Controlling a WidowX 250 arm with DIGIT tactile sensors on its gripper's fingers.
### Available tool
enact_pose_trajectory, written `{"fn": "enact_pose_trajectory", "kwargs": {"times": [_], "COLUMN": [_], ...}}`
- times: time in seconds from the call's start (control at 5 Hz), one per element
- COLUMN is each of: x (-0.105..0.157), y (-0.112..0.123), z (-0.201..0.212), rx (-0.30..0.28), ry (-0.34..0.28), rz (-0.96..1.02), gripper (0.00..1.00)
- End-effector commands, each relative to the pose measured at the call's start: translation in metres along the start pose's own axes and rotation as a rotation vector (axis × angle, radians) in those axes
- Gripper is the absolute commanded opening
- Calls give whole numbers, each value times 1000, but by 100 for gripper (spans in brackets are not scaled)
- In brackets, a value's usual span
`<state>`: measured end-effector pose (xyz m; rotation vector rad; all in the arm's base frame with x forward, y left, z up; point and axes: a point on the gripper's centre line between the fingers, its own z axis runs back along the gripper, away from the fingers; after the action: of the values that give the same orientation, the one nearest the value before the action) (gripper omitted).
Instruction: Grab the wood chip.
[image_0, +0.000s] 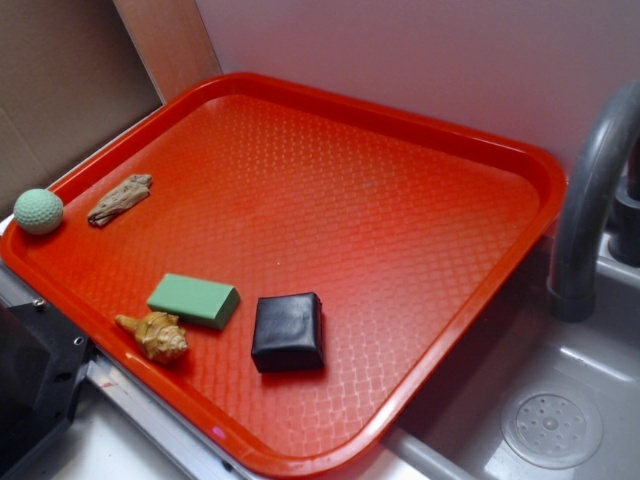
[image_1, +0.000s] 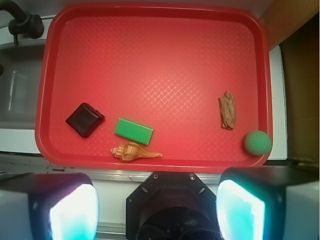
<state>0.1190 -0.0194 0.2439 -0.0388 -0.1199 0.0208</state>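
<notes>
Lying on the red tray (image_0: 420, 130) in the exterior view, the wood chip (image_0: 120, 199) sits near the tray's left corner, just beside a green ball (image_0: 38, 211) that rests against the rim there but apart from it. It is a small, flat, elongated grey-brown sliver with ragged, splintered edges. Along the near edge lie a green block (image_0: 194, 299), a tan spiky seashell (image_0: 154, 335) just beside it, and a black square object (image_0: 288, 331). A grey tap (image_0: 590, 190) and a sink stand off the tray's right side. No fingers can be made out in this view.

Looking down from the wrist view, the chip (image_1: 227, 110) lies towards the tray's right edge, its long axis running roughly from the far edge towards the near one, with the ball (image_1: 257, 142) in the near right corner. The gripper (image_1: 157, 210) hangs well back from the tray's near edge; its two pads (image_1: 74, 212) stand wide apart with nothing between them.

The chip probably weighs almost nothing and is stiff but brittle at its jagged tips. Being so thin on a textured tray, it likely needs the fingertips brought right down to the surface, closing across its narrow width at mid-length, gently.
</notes>
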Motion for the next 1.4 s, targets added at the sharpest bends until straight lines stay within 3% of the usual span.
{"fn": "enact_pose_trajectory", "kwargs": {"times": [0.0, 0.4, 0.6, 1.0, 1.2], "x": [0, 70, 82, 75, 86], "y": [0, 45, 68, 116, 130], "z": [0, -68, -106, -149, -160], "rx": [0, -8, 19, 79, 73], "ry": [0, -54, -65, -31, -37], "rz": [0, 70, 108, 237, 252], "gripper": [100, 100, 100, 100, 100]}}
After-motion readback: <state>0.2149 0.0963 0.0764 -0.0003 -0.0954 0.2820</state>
